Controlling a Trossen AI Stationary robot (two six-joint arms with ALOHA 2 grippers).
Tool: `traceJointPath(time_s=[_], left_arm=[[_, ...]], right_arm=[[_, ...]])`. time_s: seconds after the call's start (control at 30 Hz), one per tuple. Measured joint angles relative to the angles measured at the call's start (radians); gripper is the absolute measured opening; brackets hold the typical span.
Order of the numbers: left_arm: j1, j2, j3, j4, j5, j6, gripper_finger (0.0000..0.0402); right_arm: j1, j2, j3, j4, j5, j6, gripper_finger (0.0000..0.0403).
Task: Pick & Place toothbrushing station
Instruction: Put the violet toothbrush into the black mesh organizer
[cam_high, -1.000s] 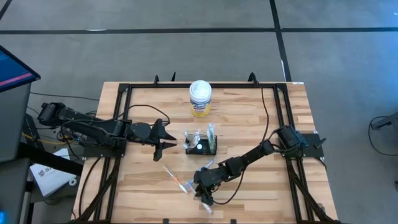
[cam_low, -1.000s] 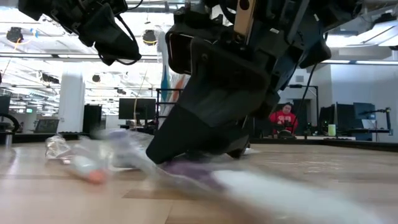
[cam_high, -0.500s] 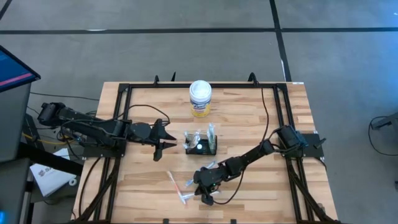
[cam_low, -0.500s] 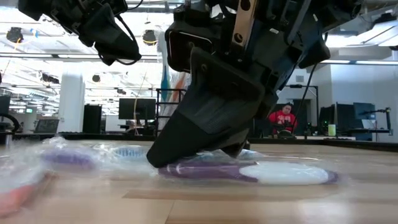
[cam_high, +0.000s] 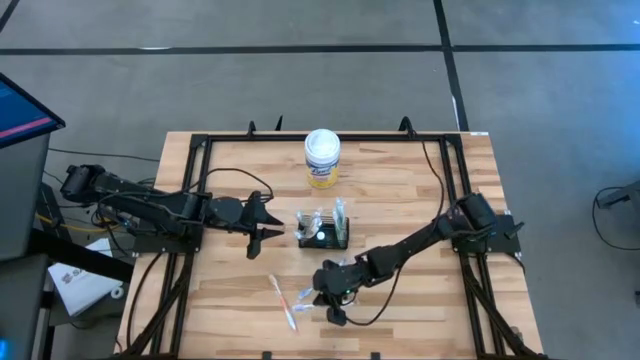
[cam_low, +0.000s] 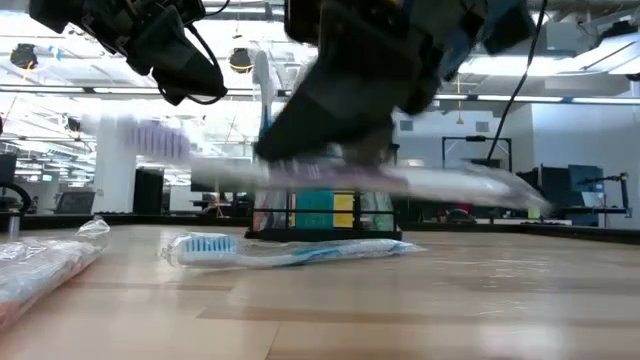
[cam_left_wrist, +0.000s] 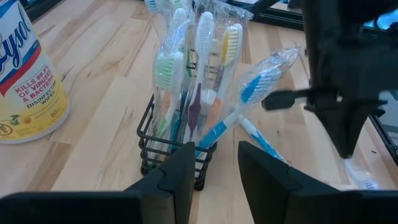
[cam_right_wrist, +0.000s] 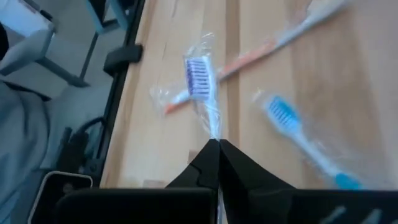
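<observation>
From where I stood, the left arm reached in from the left side of the wooden bench (cam_high: 400, 190), and its fingers (cam_high: 266, 233) hung just left of the holder, parted a little with nothing between them; its own camera looked past the two dark fingertips (cam_left_wrist: 180, 177) straight at the holder. A little farther along, toward the back of the bench, stood a white canister (cam_high: 322, 158) with a yellow label, well apart from everything else. In the middle sat the small black wire holder (cam_high: 322, 231), upright on the bench and stuffed with wrapped toothbrushes (cam_left_wrist: 186, 81) standing on end, green, white, yellow and blue heads poking out of crinkled plastic. In front of the holder, nearer the front edge, a couple of wrapped toothbrushes lay loose on the boards, one orange (cam_high: 303, 296) and one blue (cam_low: 275, 249), the blue one flat on the wood in the low view. Just right of those, the right arm stretched in from the right side, and its fingers (cam_high: 332, 297) were pinched tight on the plastic wrap of a purple-bristled toothbrush (cam_right_wrist: 200, 79). In the low view that toothbrush (cam_low: 330, 176) hung level, clear of the bench, in front of the holder. Beyond the bench the room showed desks and dark monitors.
</observation>
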Motion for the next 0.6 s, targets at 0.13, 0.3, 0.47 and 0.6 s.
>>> traceJointPath(time_s=[0.13, 0.3, 0.47, 0.6], left_arm=[[0.000, 0.000, 0.000, 0.000, 0.000, 0.000, 0.0117], [0.000, 0.000, 0.000, 0.000, 0.000, 0.000, 0.0117], [0.000, 0.000, 0.000, 0.000, 0.000, 0.000, 0.0117], [0.000, 0.000, 0.000, 0.000, 0.000, 0.000, 0.0117]], right_arm=[[0.000, -0.065, 0.000, -0.081, 0.081, -0.054, 0.0001], [0.000, -0.152, 0.000, -0.160, 0.179, -0.103, 0.0000], [0.008, -0.222, 0.000, -0.217, 0.292, -0.129, 0.0000], [0.020, -0.256, 0.000, -0.228, 0.338, -0.162, 0.0000]])
